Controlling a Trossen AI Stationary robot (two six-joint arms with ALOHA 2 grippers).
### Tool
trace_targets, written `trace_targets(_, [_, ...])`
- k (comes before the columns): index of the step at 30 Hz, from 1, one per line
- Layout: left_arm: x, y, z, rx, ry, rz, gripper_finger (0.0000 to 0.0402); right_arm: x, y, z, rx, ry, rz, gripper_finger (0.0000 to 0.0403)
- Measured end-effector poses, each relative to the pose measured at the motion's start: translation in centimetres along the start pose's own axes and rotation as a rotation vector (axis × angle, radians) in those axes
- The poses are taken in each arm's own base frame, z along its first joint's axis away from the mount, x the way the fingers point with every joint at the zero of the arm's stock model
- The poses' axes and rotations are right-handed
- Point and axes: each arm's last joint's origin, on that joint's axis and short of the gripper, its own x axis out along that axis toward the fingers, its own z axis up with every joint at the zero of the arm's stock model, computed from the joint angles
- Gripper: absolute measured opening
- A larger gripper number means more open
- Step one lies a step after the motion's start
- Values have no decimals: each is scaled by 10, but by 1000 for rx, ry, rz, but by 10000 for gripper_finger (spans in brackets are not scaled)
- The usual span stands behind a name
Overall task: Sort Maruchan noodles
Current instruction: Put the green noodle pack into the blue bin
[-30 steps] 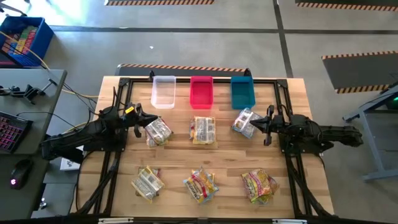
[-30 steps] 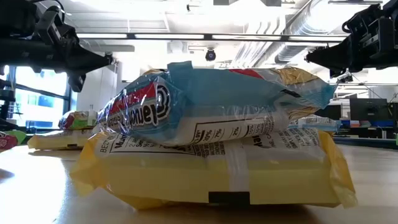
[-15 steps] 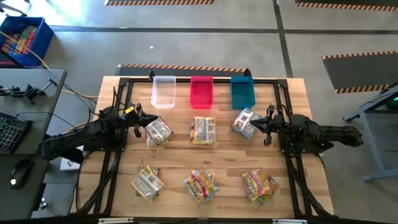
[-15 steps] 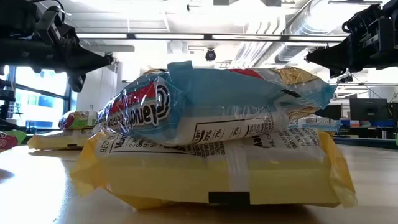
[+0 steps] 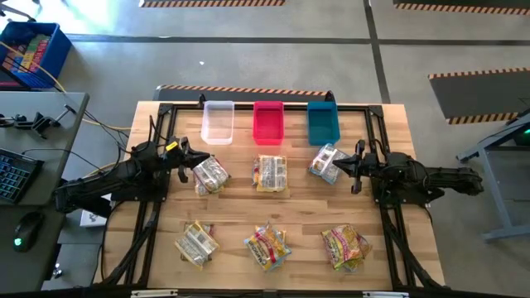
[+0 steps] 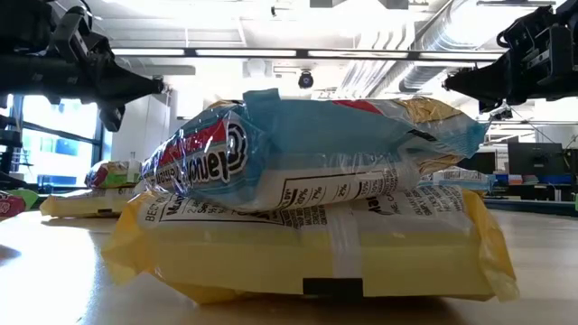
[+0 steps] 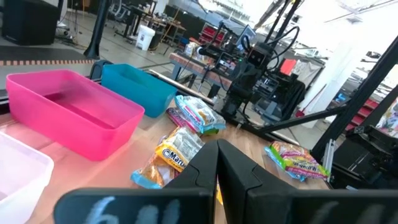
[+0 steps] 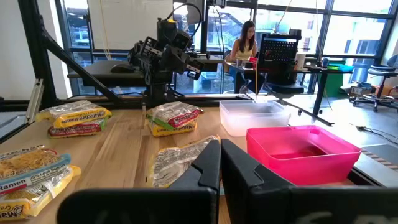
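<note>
Only right wrist: seated person

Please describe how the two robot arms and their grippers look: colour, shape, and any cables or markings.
Both arms are black, built of jointed segments on black tube frames. The left gripper and the right gripper each end in two dark, flat, wedge-shaped fingers. A small yellow tag sits near the left arm's wrist. Thin dark cables run along the left arm.

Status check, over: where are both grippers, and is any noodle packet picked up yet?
Left gripper shut, empty. Right gripper shut, empty. Noodle packets in six piles on table, bins empty. Nothing blocking.
</note>
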Motion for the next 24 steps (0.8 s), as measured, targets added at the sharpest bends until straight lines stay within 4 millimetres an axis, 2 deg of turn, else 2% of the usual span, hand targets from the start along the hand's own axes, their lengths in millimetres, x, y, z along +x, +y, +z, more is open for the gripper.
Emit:
trace_targets(7, [0, -1, 6, 23, -79, 16, 1, 0, 0, 0, 0, 0, 0, 0])
trace_targets(12, [-1, -3, 11, 117, -125, 19, 1, 0, 0, 0, 0, 0, 0, 0])
trace_targets(21, [7, 1, -3, 138, 65, -6, 1, 0, 0, 0, 0, 0, 0, 0])
trace_targets(24, [12, -3, 0, 129, 137, -7, 1, 0, 0, 0, 0, 0, 0, 0])
